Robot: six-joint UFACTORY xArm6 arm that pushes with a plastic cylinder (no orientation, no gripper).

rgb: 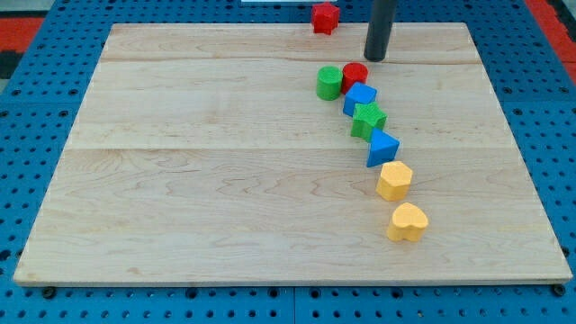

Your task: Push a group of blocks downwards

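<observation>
My tip (pixel 375 58) rests on the board near the view's top, just up and right of the red cylinder (pixel 355 74). A green cylinder (pixel 329 82) sits to the left of the red one, touching it. Below them a chain runs down and right: a blue block (pixel 360 96), a green star-like block (pixel 368 119), a blue triangular block (pixel 382 147), a yellow hexagonal block (pixel 394 180) and a yellow heart-shaped block (pixel 407 221). A red block (pixel 325 17) lies at the board's top edge, left of the rod.
The wooden board (pixel 198 180) lies on a blue pegboard (pixel 27 135). All blocks are in the board's right half.
</observation>
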